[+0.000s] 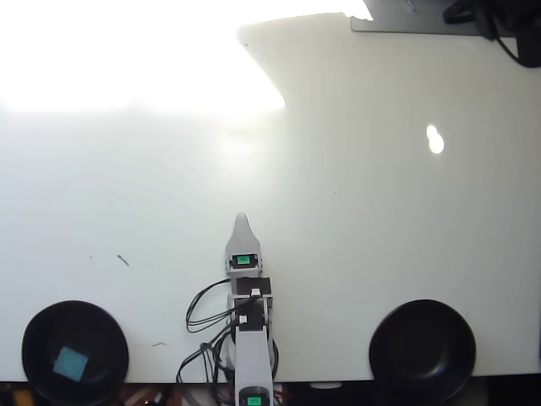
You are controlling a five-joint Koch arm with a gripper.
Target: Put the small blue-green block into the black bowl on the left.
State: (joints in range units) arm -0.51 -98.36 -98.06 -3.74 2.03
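Now block (71, 363) in bowl (34, 326), far from pincer (243, 219).

Glare washes out the worktop (127, 51) at upper left. The gripper (242, 222) shows one tip only, so its jaws' stance is unreadable. The arm's base is cut off by the bottom edge.

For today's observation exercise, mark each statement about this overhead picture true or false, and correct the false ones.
1. The small blue-green block lies inside the black bowl at the left of the overhead view. True.
2. The second black bowl, at the right, also holds a block. False: nothing shows inside it.
3. The tool is gripping the block. False: it sits mid-table, well apart from both bowls, holding nothing.
4. The arm's tool points toward the top of the picture. True.
5. Both bowls sit near the bottom edge of the white table. True.
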